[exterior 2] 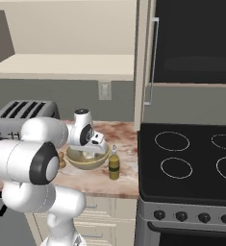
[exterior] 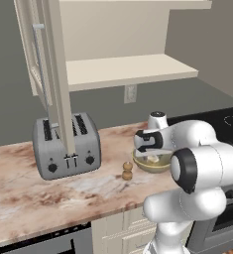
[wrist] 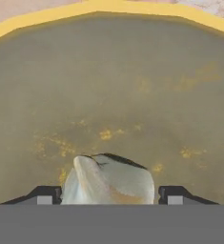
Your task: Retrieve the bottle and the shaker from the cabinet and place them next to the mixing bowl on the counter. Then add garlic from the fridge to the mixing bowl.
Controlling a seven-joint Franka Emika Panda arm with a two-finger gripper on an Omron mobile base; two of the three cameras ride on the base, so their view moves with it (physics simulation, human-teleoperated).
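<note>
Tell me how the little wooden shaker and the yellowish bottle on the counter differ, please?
The shaker is brown turned wood with a round knob top; the bottle is olive-yellow glass with a thin pale spout. The shaker looks shorter and squatter, the bottle slimmer and taller. They stand on opposite sides of the mixing bowl: the shaker toward the toaster, the bottle toward the stovetop. Both stand upright on the counter, close beside the bowl.

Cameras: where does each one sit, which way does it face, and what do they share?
Left base view: behind the arm's left, looking forward and down at toaster, shaker, bowl; arm lower right.
Right base view: behind its right, facing bowl, bottle, stovetop; arm lower left.
Hand view: on the hand, looking into the bowl at the garlic between the fingertips.
All share the bowl.
</note>
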